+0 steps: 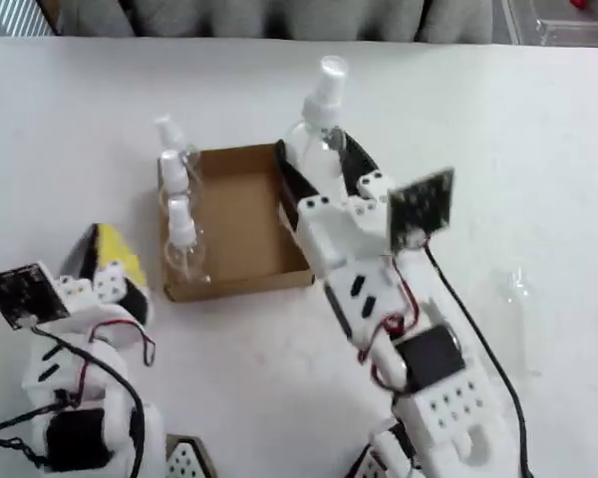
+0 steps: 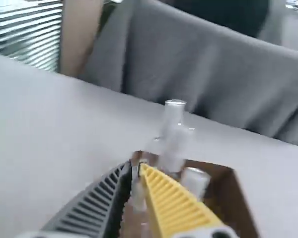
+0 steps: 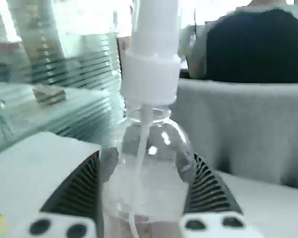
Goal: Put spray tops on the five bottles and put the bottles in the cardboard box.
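One clear, round-shouldered bottle, white spray top, in ribbed right hand

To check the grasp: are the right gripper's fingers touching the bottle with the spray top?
Touching. The right wrist view shows both fingers pressed against the sides of the bottle, with no gap.

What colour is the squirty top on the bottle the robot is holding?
White. The spray top on the clear bottle shows best in the right wrist view.
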### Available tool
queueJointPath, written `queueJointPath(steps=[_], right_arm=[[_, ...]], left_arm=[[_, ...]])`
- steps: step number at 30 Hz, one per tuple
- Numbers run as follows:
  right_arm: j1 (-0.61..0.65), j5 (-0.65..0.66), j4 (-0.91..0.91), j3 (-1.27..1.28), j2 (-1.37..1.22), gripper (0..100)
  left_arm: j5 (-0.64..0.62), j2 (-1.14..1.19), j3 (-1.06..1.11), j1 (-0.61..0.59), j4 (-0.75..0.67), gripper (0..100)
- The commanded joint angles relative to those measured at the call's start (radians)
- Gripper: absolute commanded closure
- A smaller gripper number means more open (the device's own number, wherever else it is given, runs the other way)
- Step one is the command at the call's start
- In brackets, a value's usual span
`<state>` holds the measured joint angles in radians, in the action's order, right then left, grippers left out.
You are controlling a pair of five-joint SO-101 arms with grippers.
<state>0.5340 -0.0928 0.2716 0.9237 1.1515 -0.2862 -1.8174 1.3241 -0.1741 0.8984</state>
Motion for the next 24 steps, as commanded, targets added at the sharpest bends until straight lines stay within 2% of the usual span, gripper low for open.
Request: queueJointPath(steps=[1,8,10,14,19,24], right_arm=[[0.061,0.002,0.022,-0.118,0.101,98.4],[0.179,0.002,0.185,-0.393,0.041,98.4],[0.200,-0.003,0.226,-0.460,0.002,98.4],[0.257,-0.008,0.280,-0.562,-0.056,98.4],[0.355,-0.008,0.306,-0.598,-0.091,98.4],[0.421,-0.008,0.320,-0.594,-0.119,98.4]], left_arm=[[-0.015,-0.007,-0.203,0.325,0.064,96],[-0.011,-0.012,-0.417,0.840,0.215,96],[-0.009,-0.012,-0.445,0.947,0.224,96],[0.017,-0.012,-0.453,1.004,0.252,96],[0.308,-0.012,-0.440,1.095,0.273,96],[0.341,-0.012,-0.442,1.101,0.273,96]])
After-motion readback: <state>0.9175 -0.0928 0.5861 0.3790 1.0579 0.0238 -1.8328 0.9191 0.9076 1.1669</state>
